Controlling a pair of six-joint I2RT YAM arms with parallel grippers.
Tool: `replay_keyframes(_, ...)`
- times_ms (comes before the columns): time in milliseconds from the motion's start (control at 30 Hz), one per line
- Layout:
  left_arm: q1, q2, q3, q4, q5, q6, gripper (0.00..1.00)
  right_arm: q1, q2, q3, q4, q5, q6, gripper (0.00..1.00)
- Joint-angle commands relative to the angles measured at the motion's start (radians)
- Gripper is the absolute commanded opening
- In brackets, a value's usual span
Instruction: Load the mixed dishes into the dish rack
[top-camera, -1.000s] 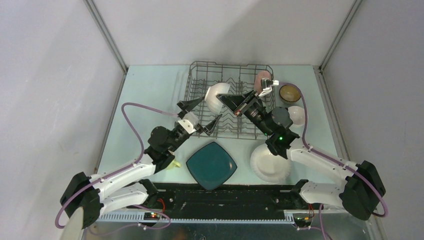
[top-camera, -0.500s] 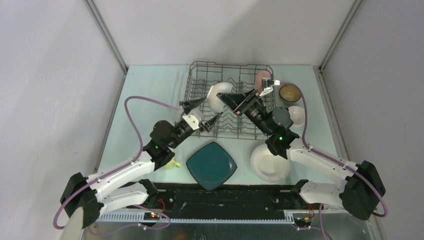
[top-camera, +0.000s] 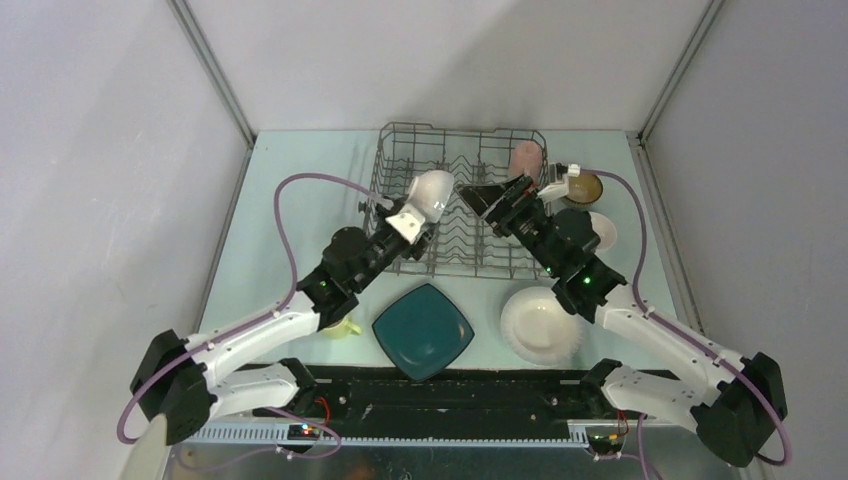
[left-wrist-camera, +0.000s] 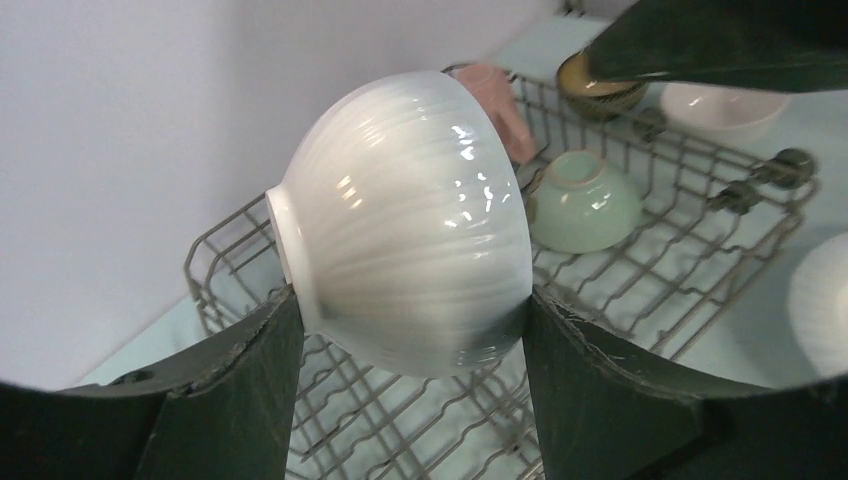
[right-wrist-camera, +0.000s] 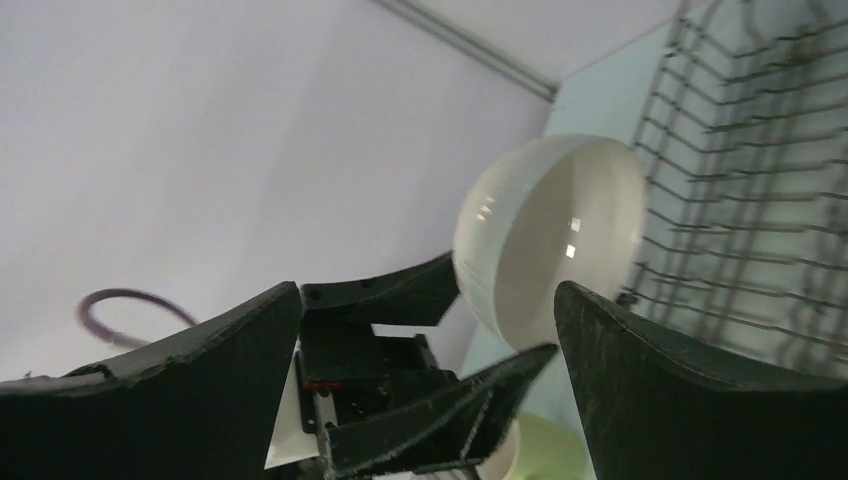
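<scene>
A white ribbed bowl (left-wrist-camera: 405, 255) hangs on its side over the left part of the dish rack (top-camera: 386, 160), with my left gripper (left-wrist-camera: 410, 320) shut on its rim and base. From above, that white bowl (top-camera: 432, 190) is beside my right gripper (top-camera: 495, 190), which stands wide open and apart from it. In the right wrist view the bowl (right-wrist-camera: 550, 230) sits beyond the spread jaws of my right gripper (right-wrist-camera: 425, 300). A pale green bowl (left-wrist-camera: 585, 200) and a pink mug (top-camera: 524, 158) are in the rack. The teal square plate (top-camera: 423, 330) and white round plate (top-camera: 540, 322) lie on the table.
A brown bowl (top-camera: 583, 186) and another white bowl (top-camera: 603, 230) sit right of the rack. A yellow-green mug (top-camera: 343, 326) lies beside my left arm. Grey walls close in on both sides and behind.
My right gripper opened, let go of the white bowl and drew back to the right. My left gripper closed on the bowl and now carries it alone.
</scene>
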Motion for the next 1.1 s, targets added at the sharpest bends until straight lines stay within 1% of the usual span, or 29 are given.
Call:
replay_keyframes(0, 0.000, 0.067, 0.144, -0.022, -0.150, 0.099, 0.00, -0.038, -0.058, 0.019, -0.221, 0.107, -0.025, 1.00)
replay_keyframes(100, 0.021, 0.163, 0.252, -0.133, -0.183, 0.161, 0.00, -0.066, -0.110, -0.002, -0.304, 0.149, -0.051, 1.00)
replay_keyframes(233, 0.113, 0.296, 0.399, -0.337, -0.126, 0.215, 0.00, -0.082, -0.199, -0.038, -0.375, 0.238, -0.098, 1.00)
replay_keyframes(300, 0.147, 0.367, 0.478, -0.399, -0.105, 0.250, 0.00, -0.094, -0.239, -0.046, -0.421, 0.272, -0.124, 0.99)
replay_keyframes(467, 0.201, 0.520, 0.619, -0.450, -0.151, 0.402, 0.00, -0.132, -0.312, -0.065, -0.477, 0.267, -0.152, 0.99)
replay_keyframes(533, 0.232, 0.604, 0.685, -0.467, -0.135, 0.437, 0.00, -0.137, -0.327, -0.066, -0.488, 0.263, -0.165, 0.99)
replay_keyframes(633, 0.284, 0.685, 0.817, -0.576, -0.063, 0.479, 0.00, -0.143, -0.338, -0.066, -0.499, 0.262, -0.182, 0.99)
replay_keyframes(733, 0.313, 0.777, 0.911, -0.610, -0.040, 0.551, 0.00, -0.152, -0.345, -0.066, -0.505, 0.257, -0.197, 0.99)
replay_keyframes(833, 0.331, 0.842, 0.971, -0.620, -0.024, 0.608, 0.00, -0.155, -0.342, -0.066, -0.499, 0.254, -0.217, 0.99)
replay_keyframes(933, 0.353, 0.924, 1.057, -0.659, 0.008, 0.636, 0.00, -0.158, -0.336, -0.066, -0.491, 0.253, -0.232, 0.99)
replay_keyframes(1067, 0.368, 1.019, 1.136, -0.685, 0.032, 0.682, 0.00, -0.160, -0.321, -0.066, -0.477, 0.259, -0.258, 0.98)
